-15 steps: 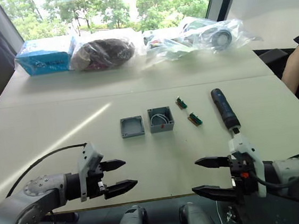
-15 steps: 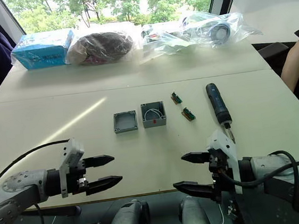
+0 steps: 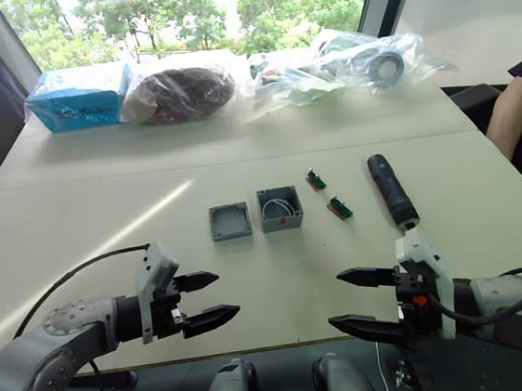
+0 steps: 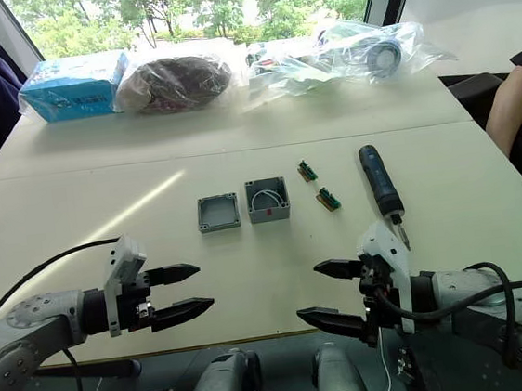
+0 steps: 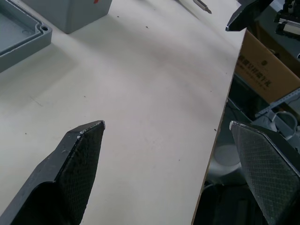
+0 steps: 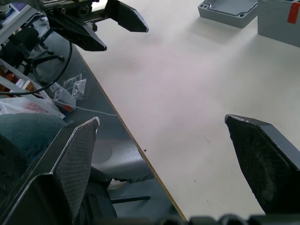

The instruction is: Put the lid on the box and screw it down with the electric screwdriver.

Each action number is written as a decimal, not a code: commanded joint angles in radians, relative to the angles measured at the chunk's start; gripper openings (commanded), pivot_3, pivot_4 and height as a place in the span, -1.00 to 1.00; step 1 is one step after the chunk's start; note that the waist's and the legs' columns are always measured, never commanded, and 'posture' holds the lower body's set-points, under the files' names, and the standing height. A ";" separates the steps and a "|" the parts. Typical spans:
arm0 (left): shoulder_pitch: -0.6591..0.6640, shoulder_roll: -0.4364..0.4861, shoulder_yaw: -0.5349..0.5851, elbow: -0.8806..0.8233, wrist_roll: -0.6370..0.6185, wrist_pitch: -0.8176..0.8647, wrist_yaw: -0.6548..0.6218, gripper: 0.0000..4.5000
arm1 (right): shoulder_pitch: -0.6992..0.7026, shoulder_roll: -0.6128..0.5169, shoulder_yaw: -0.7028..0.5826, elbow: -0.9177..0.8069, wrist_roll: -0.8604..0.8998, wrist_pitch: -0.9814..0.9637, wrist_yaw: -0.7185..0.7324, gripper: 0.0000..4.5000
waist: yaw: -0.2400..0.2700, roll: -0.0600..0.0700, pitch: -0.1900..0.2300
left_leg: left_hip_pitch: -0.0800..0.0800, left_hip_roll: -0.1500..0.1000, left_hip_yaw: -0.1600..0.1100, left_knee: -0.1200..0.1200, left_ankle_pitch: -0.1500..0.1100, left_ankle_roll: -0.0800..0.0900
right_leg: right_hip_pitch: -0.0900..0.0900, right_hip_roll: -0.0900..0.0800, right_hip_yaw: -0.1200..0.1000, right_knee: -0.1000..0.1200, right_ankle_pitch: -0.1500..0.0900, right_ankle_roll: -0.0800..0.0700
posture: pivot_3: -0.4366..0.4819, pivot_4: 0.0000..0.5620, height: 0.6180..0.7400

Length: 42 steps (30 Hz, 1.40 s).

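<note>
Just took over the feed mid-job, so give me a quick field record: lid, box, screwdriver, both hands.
lid: flat on the table, hollow side up, just left of the box, not fitted
box: open, wires showing inside
electric screwdriver: lying on the table to the right, bit toward the robot, untouched
green parts: two, between box and screwdriver
left hand: open, empty, at the near table edge
right hand: open, empty, at the near edge

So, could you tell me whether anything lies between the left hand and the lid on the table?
Nothing visible does. The left hand hovers open over the table's near edge, and only bare tabletop separates it from the lid, which lies open side up just left of the box.
</note>
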 commanded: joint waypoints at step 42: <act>-1.323 -0.445 -0.815 1.023 0.779 -0.159 -0.454 0.96 | -0.112 0.109 0.065 -0.136 -0.166 -0.073 -0.515 1.00 | -0.001 -0.006 0.002 | -0.002 0.000 0.000 0.007 -0.003 0.008 | -0.001 0.012 0.002 0.008 -0.001 0.009 | -0.05 -0.47 1.00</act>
